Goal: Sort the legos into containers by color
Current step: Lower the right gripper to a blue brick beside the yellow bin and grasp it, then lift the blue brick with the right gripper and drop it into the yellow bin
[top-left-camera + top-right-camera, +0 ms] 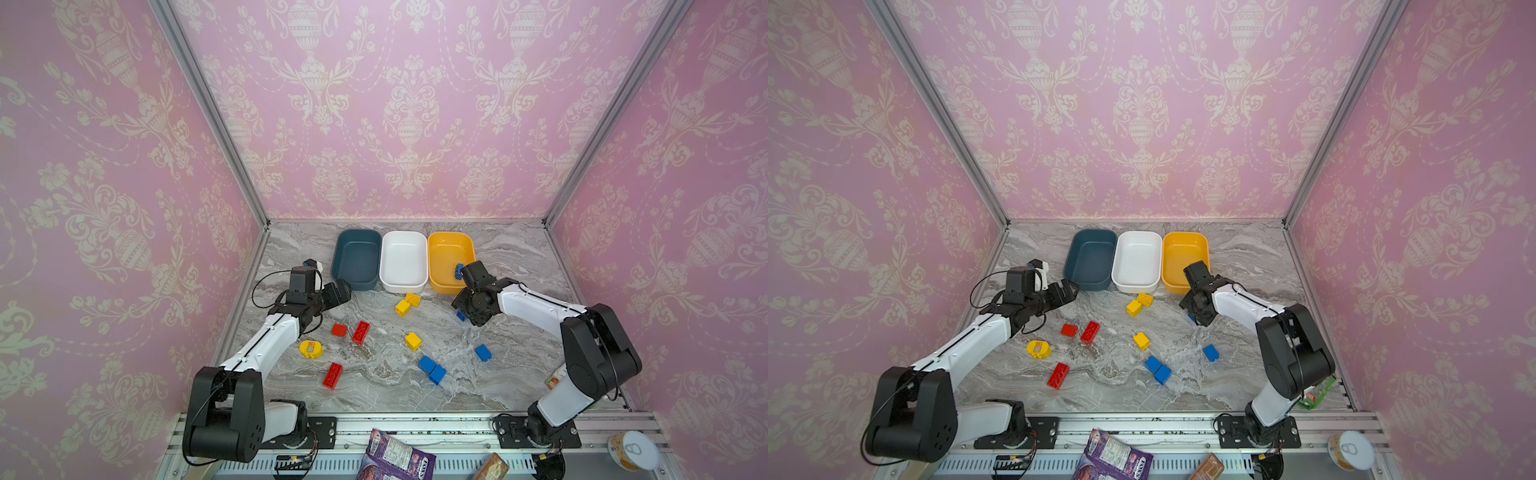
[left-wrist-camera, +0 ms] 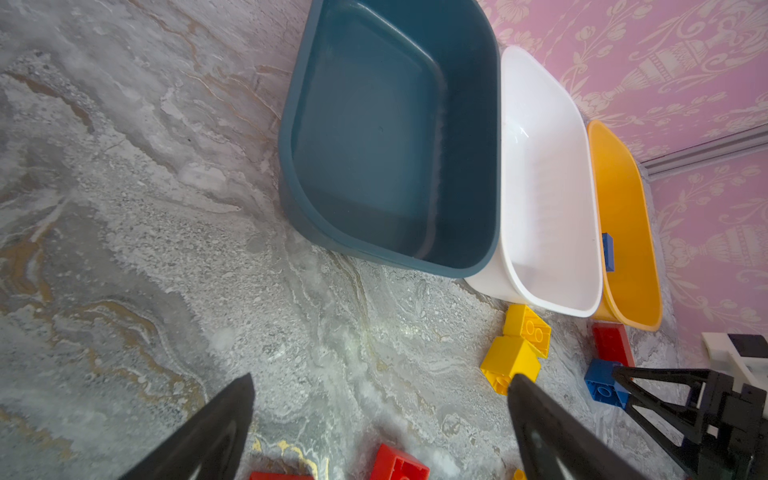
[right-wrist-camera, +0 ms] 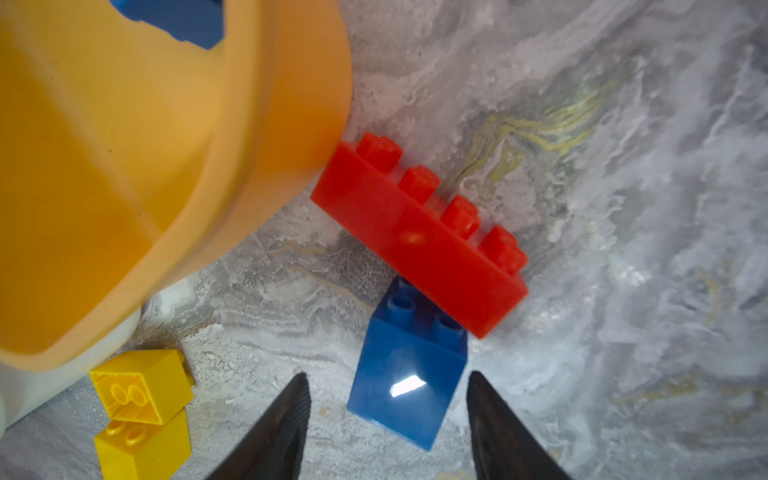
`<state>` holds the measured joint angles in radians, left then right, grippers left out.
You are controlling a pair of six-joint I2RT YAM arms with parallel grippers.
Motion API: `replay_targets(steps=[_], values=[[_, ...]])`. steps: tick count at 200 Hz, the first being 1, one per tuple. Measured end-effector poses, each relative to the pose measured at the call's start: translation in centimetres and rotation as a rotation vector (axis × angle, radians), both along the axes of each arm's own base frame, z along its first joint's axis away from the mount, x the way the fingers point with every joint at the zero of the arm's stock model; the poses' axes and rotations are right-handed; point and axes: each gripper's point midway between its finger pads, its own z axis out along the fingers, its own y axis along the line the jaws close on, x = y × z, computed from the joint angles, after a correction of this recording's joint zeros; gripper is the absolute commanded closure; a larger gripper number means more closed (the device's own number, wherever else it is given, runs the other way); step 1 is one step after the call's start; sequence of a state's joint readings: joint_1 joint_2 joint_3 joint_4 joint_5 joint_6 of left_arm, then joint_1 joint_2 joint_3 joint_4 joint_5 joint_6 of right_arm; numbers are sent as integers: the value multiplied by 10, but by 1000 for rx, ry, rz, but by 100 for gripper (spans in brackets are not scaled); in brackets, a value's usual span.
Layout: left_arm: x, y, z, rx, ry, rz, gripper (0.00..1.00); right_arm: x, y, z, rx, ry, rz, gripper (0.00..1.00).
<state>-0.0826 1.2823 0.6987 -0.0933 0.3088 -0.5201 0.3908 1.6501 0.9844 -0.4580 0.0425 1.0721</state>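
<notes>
Straddling the blue brick (image 3: 409,374) dead ahead on the worktop (image 3: 623,166), against the red brick (image 3: 415,232), with right fingers (image 3: 286,424) half-open, empty

The left arm (image 1: 266,340) and the right arm (image 1: 536,307) were built of white shells joined by bulky black joint housings. A thin black cable (image 1: 259,338) was run along each white link. Black base plates (image 1: 322,432) were fastened with silver screws. Ribbed, tapered black fingers (image 3: 282,436) were fitted.
</notes>
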Motion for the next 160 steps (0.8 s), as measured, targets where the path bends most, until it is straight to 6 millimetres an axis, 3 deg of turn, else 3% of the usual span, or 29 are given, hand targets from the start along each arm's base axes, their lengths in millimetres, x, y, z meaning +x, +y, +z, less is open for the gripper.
replay_targets(steps=[95,160], values=[[0,0,0,4,-2,-4,2,1,-4,-13,-33,20,-14,62],[0,0,0,4,-2,-4,2,-1,-4,-10,-27,8,-11,67]])
